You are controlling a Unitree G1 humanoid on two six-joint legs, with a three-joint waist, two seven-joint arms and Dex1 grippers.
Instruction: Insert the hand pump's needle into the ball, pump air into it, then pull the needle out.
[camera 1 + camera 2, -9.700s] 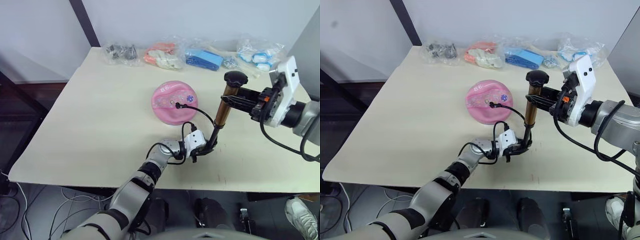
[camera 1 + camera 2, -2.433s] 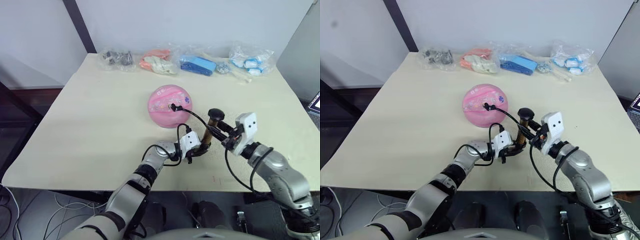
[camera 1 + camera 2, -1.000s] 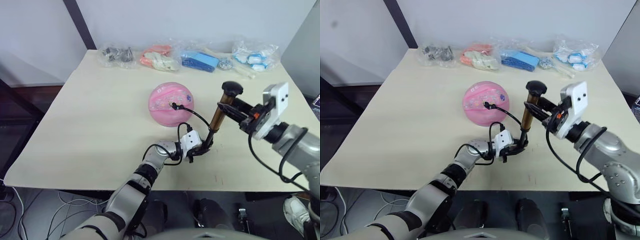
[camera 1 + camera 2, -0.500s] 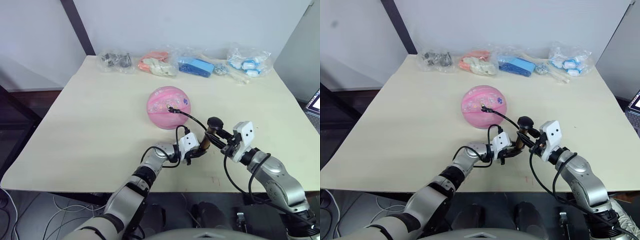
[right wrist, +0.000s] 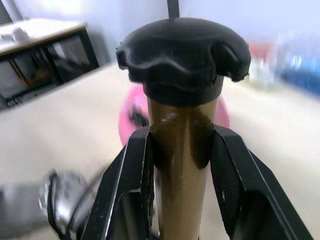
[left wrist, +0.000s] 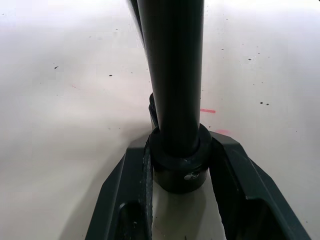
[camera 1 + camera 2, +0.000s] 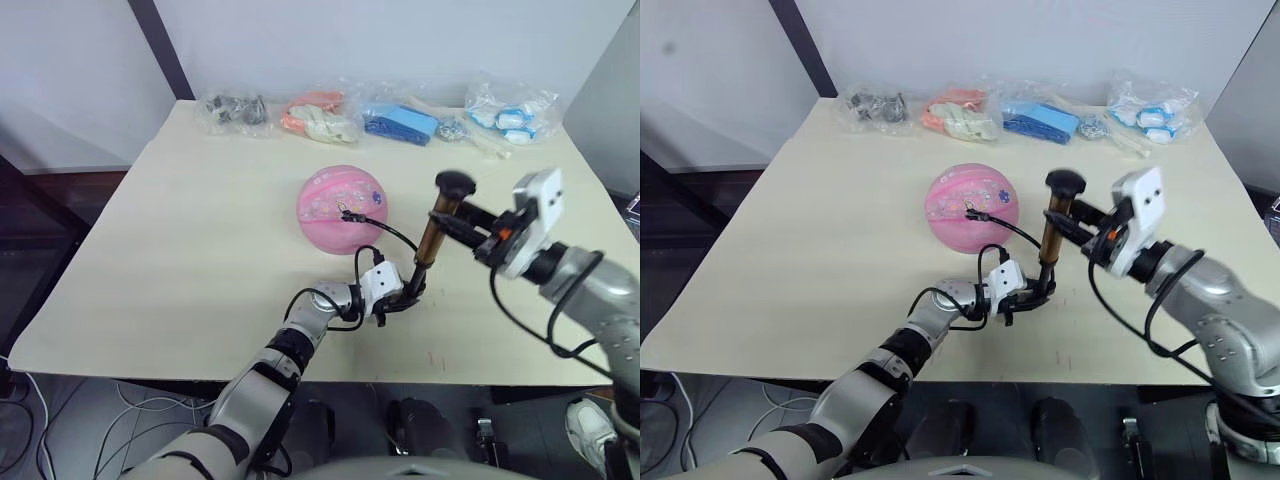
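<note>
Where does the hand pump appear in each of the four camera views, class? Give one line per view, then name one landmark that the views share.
Left eye view: the hand pump stands upright right of the ball.
Right eye view: the same, near centre, on the table.
Left wrist view: its black base sits between the left gripper's fingers.
Right wrist view: its knob and gold tube rise between the right gripper's fingers.
Shared landmark: the table top, blurred behind the pump in the right wrist view.
</note>
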